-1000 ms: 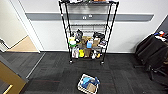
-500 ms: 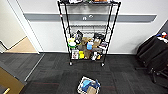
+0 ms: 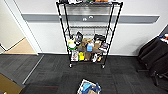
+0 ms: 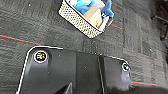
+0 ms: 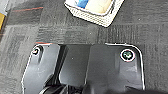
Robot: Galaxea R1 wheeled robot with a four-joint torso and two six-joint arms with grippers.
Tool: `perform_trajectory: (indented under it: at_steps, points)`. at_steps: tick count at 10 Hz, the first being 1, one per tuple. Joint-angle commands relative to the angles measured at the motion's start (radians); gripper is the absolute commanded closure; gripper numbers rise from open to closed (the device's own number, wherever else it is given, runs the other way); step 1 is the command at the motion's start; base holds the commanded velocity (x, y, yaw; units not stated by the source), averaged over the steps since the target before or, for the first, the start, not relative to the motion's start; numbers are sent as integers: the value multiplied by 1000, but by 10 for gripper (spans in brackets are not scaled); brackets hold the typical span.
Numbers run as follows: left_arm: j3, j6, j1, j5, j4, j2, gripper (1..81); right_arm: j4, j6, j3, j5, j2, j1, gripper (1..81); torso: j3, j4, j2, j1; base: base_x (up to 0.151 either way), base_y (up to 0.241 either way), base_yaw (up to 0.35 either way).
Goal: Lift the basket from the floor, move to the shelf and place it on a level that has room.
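The basket (image 3: 89, 88) sits on the floor (image 3: 50, 72), dark carpet, a short way in front of the shelf (image 3: 65, 32). It has beige woven sides and a white rim, and it holds blue things and a tan box. The shelf is a tall black wire rack against the white wall. Its second level (image 3: 90, 27) is a bare grey wire grid. The tiers under it are crowded with boxes and bottles. In the left wrist view the basket (image 4: 80, 20) lies on the carpet beyond the dark plate. The right wrist view has the basket (image 5: 100, 18) close ahead too.
A black chair with dark cloth (image 3: 155, 57) stands at the right of the shelf. Tan wooden flooring (image 3: 21, 47) opens through a doorway at the left. A brown cardboard box (image 3: 7, 86) sits at the near left. Thin red lines (image 4: 17, 38) cross the carpet.
The whole head picture has shifted: the shelf looms larger and the basket sits lower in the picture, so the camera has come closer to both. The things themselves have not moved.
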Motion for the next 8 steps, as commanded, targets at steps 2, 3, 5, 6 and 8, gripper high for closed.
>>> perform_trajectory:
  at_steps: [2, 3, 5, 6, 8]
  points:
    - [8, -2, -37, 41, 18, -8, 10, 8, 0, 1, -45, -7, 35, 10, 0, 0, 0, 0, 120, 0, 0]
    - [8, -2, -36, 41, 18, -6, 10, 8, 0, 1, -45, -7, 35, 10, 0, 0, 0, 0, 119, 0, 0]
    - [8, -2, -32, 41, 18, -3, 10, 9, 0, -1, -35, -7, 31, 10, 0, 0, 0, 0, 118, 0, 0]
    - [8, -2, -32, 41, 18, 0, 10, 9, 0, -2, -33, -7, 31, 10, 0, 0, 0, 0, 116, 0, 0]
    - [8, -2, -29, 43, 18, -3, 10, 9, 0, -2, -32, -6, 33, 10, 0, 0, 0, 0, 116, 0, 0]
